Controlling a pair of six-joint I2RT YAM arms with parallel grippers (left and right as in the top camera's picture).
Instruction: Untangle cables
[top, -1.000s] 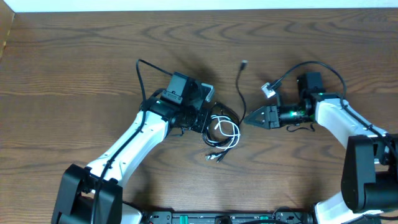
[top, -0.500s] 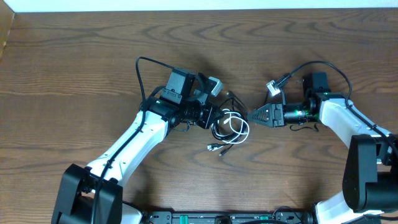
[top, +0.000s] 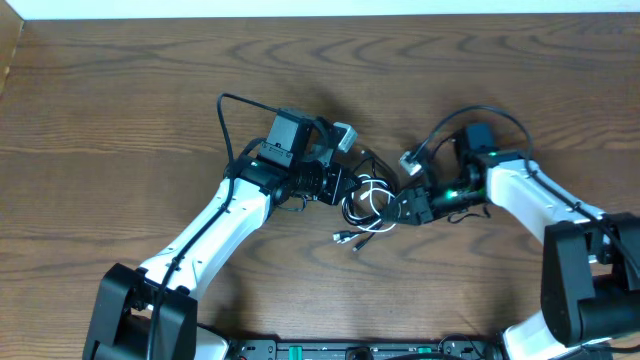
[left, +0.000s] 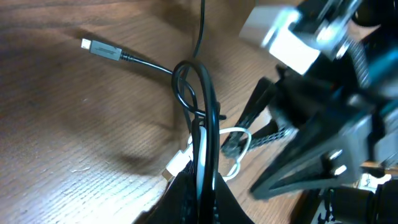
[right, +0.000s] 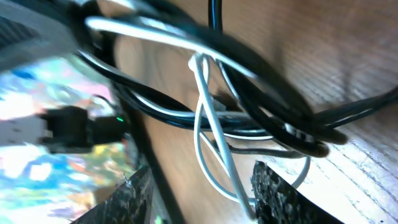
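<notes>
**Mid-untangle: L anchors the knot, R goes in for 1 strand.**

Overhead: my left gripper (top: 338, 190) is clamped tight on the tangle mid-table (top: 120, 100). My right gripper (top: 397, 207), approx half open, noses in from the opposite side and grips nothing. Black cable (top: 352, 208) + white cable (top: 378, 195) form small overlapping loops betw the 2 tools, with plug ends (top: 345, 238) poking out below.

Left wrist: the black cable (left: 194, 93) is thin, glossy and round. It twists into 1 tight loop and runs into my pinch, with a white strand (left: 235, 148) alongside.

Right wrist: my grainy black fingers (right: 135, 196) straddle the crossed strands, white (right: 208, 124) crossing over black (right: 273, 112), over matte wood grain.

Next, I reckon: close R on white only, w/o catching black, then pull away while L holds.
</notes>
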